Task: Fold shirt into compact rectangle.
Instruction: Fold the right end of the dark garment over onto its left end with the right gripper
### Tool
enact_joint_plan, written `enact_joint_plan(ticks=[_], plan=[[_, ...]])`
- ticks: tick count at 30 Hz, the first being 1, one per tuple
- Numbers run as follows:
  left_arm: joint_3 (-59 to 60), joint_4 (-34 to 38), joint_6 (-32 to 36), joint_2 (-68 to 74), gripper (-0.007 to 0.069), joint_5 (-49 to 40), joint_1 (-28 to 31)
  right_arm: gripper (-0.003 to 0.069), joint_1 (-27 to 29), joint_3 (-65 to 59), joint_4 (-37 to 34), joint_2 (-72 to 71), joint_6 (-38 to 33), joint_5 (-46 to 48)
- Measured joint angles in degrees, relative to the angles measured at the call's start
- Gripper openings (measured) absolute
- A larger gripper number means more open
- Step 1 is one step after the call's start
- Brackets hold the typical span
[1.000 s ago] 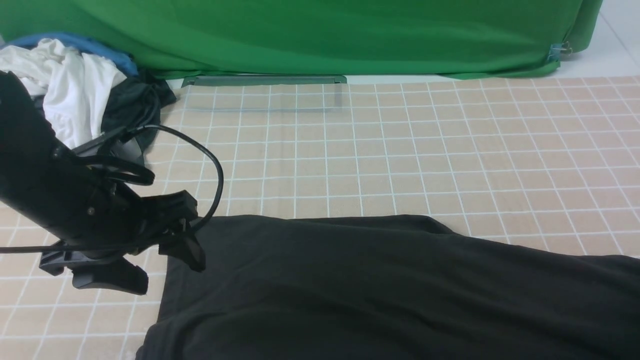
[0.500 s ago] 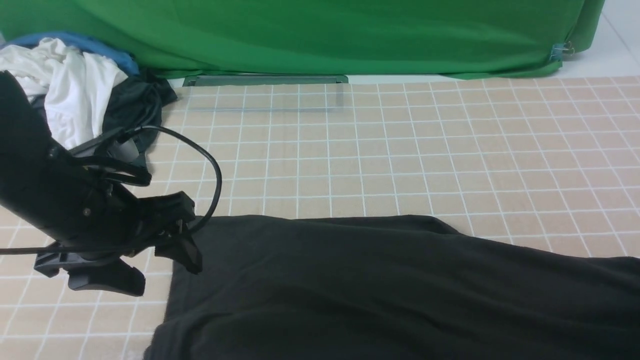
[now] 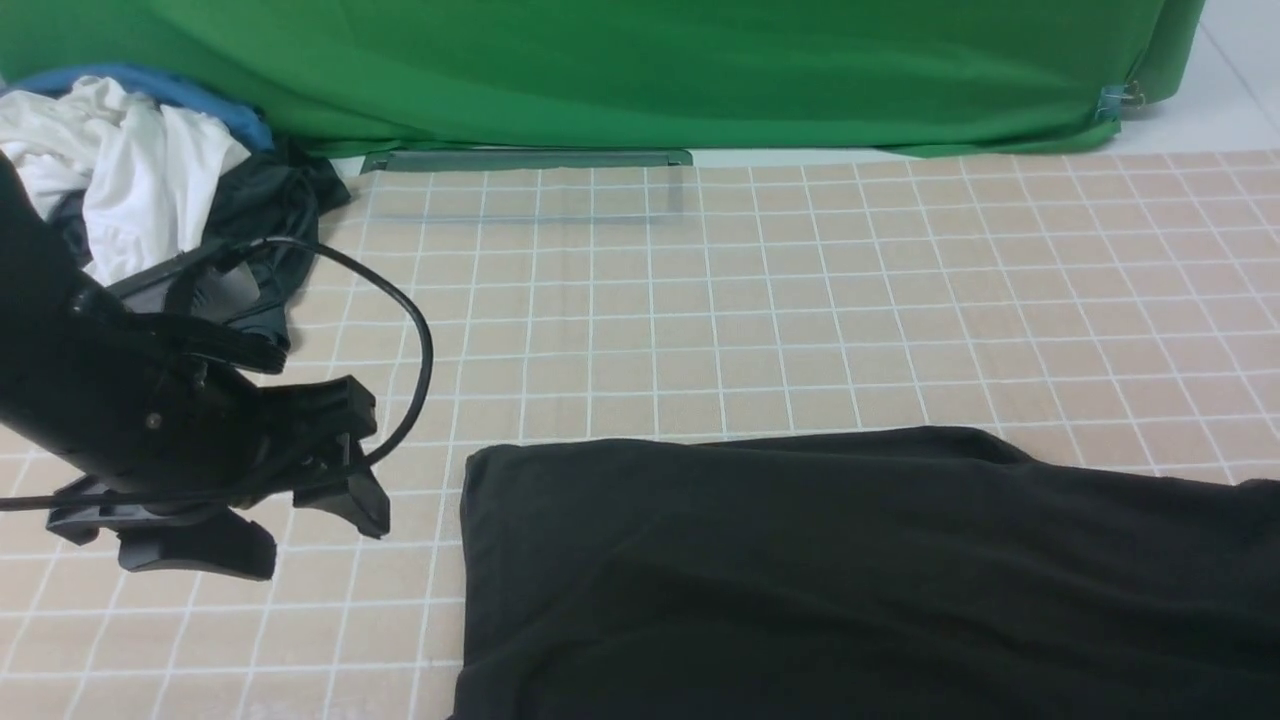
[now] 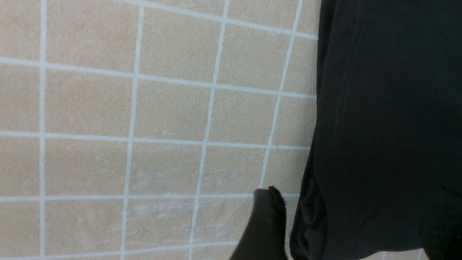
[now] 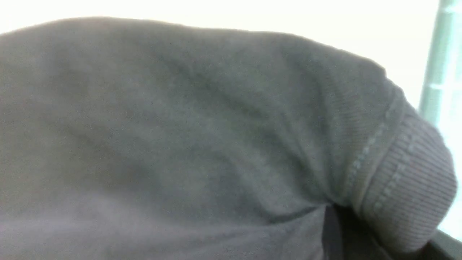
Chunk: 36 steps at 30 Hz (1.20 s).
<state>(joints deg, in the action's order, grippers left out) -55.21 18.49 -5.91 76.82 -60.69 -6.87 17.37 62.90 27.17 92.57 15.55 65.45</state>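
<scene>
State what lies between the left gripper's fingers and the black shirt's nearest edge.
Only bare checked tablecloth lies between the left gripper and the shirt. The front view shows this gap, and the left wrist view confirms it.

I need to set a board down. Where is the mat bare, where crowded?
Bare: the wide checked mat between the shirt and the green backdrop, out to the right. Crowded: the left side, with the clothes pile and the left arm.
</scene>
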Motion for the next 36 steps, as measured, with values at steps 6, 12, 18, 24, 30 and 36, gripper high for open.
enact_joint_plan(ticks=[6, 12, 18, 24, 30, 36], plan=[[-4.49, -0.44, 2.86, 0.00, 0.0295, 1.15, 0.00, 0.0091, -8.24, 2.61, -10.68, -9.95, -0.12, 3.54], [-7.56, -1.09, 5.91, 0.00, 0.0034, 5.40, 0.00, 0.0091, -25.48, 2.93, -22.27, -15.76, 5.49, 3.44], [-7.56, -0.40, 5.91, 0.05, 0.0013, 9.81, 0.00, 0.0091, -45.80, 2.93, -25.73, -14.83, 17.83, -9.94], [-7.56, 0.89, 5.91, 0.10, 0.0014, 9.29, 0.00, 0.0091, -62.83, 2.93, -26.79, -7.35, 26.15, -24.83], [-7.56, 0.85, 5.91, 0.10, 0.0014, 7.44, 0.00, 0.0091, -71.80, 2.93, -26.79, 2.58, 29.36, -39.02], [-7.56, 0.63, 5.91, 0.21, 0.0014, 7.24, 0.00, 0.0094, -74.06, 2.93, -26.81, 9.27, 31.19, -47.64]])
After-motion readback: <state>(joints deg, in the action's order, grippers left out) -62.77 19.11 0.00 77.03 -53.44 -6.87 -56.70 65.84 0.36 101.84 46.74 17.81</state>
